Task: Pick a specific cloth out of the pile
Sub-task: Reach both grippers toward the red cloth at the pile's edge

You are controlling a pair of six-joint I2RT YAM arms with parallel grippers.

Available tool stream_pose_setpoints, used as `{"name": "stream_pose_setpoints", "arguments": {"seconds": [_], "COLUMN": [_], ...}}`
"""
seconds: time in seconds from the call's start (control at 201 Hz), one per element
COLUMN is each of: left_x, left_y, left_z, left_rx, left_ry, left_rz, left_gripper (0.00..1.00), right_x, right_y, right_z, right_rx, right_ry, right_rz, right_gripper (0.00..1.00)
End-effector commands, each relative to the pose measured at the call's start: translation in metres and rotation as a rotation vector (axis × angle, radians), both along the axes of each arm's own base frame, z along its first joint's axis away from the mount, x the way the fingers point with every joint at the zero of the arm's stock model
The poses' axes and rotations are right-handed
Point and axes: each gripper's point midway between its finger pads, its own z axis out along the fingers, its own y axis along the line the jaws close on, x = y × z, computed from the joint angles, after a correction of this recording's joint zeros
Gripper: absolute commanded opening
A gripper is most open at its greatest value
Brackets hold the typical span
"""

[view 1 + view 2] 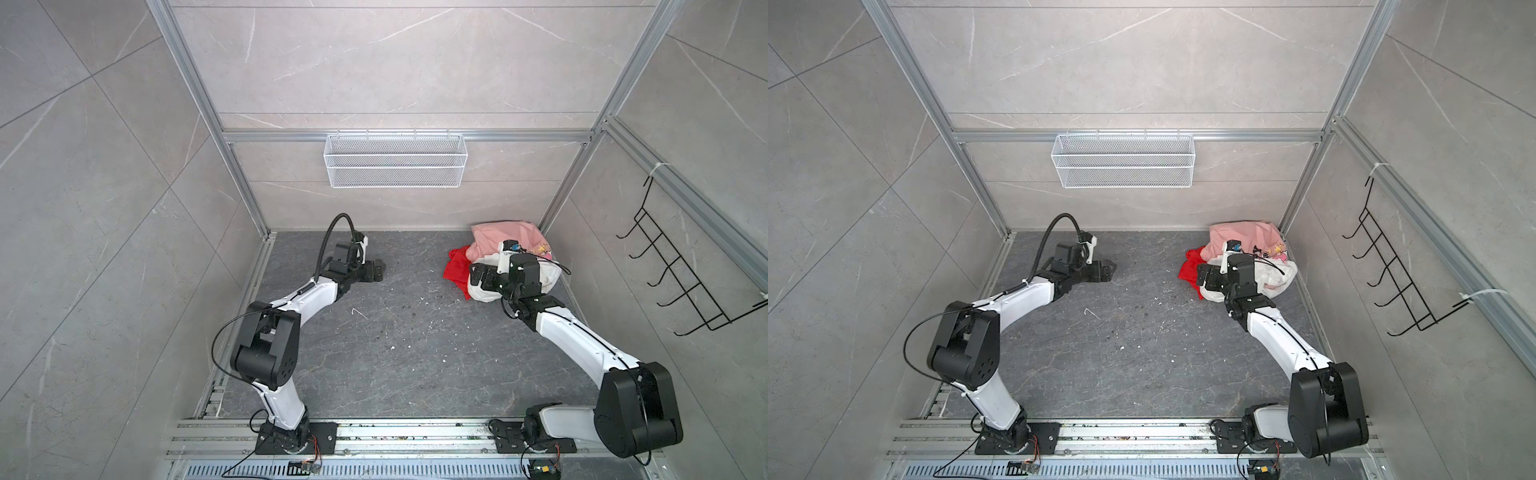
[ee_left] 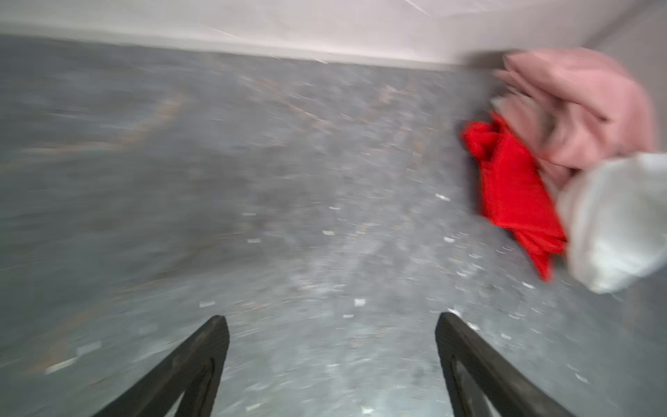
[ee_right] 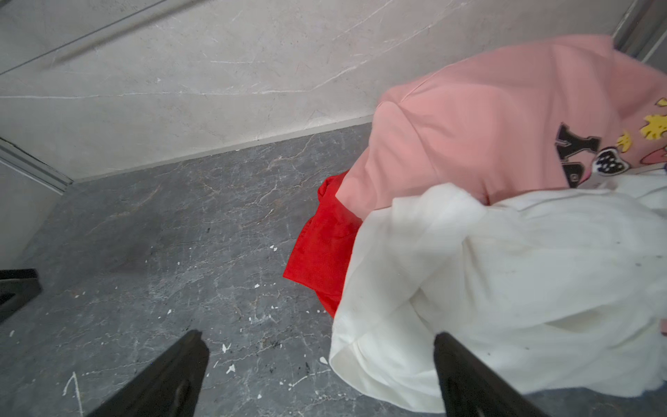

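The left gripper [image 1: 379,270] hangs low over the dark marbled floor [image 1: 395,332], well to the left of the pile [image 1: 486,248]. Its wrist view is blurred, yet the two black fingers [image 2: 213,346] plainly stand wide apart with only bare floor between them; the jaws hold nothing. The cloth [image 2: 512,187] lies far ahead of these jaws and off to the side, well apart from both tips, with open floor in between.

On the back wall, beyond the gap between the two arms, hangs a white wire basket [image 1: 395,160].

In both top views the cloth [image 1: 455,270] [image 1: 1190,272] is a bright red crumple at the left edge of the pile, partly tucked under the other garments. The right gripper [image 1: 472,277] hovers just beside it, over the near-left part of the pile. Its jaws are also spread wide and grip nothing. In the right wrist view the cloth [image 3: 321,252] sits just ahead of the open jaws, roughly in line with the gap between them. The white garment [image 3: 505,270] covers its right side and reaches back around one fingertip [image 3: 454,353]; whether they touch I cannot tell. The pink garment [image 3: 469,126], with cartoon prints, lies farther ahead of the jaws, against the back wall.
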Motion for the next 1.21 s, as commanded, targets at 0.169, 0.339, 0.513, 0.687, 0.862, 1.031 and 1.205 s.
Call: {"name": "stream_pose_setpoints", "arguments": {"seconds": [0.169, 0.339, 0.513, 0.687, 0.862, 1.031, 1.205], "left_x": [0.004, 0.003, 0.003, 0.009, 0.014, 0.021, 0.028], "left_y": [-0.074, -0.111, -0.14, -0.166, -0.191, -0.207, -0.224], "left_z": [0.01, 0.0, -0.017, -0.034, -0.047, -0.052, -0.062], "left_rx": [-0.27, -0.337, -0.379, -0.46, -0.5, -0.536, -0.573], "left_ry": [0.087, 0.137, 0.193, 0.252, 0.272, 0.274, 0.29], "left_rz": [-0.178, -0.244, -0.302, -0.356, -0.4, -0.407, -0.408], "left_gripper": [0.86, 0.85, 0.82, 0.76, 0.73, 0.71, 0.68], "right_x": [0.001, 0.007, 0.01, 0.013, 0.015, 0.016, 0.018], "right_y": [0.014, 0.022, 0.025, 0.023, 0.026, 0.027, 0.028], "right_z": [-0.018, -0.029, -0.033, -0.044, -0.048, -0.052, -0.057], "right_rx": [0.068, 0.11, 0.141, 0.13, 0.134, 0.138, 0.146], "right_ry": [0.103, 0.145, 0.162, 0.192, 0.196, 0.197, 0.207], "right_rz": [0.037, 0.053, 0.046, 0.034, 0.048, 0.051, 0.049], "right_gripper": [1.0, 1.0, 1.0, 0.99, 1.0, 1.0, 1.0]}}
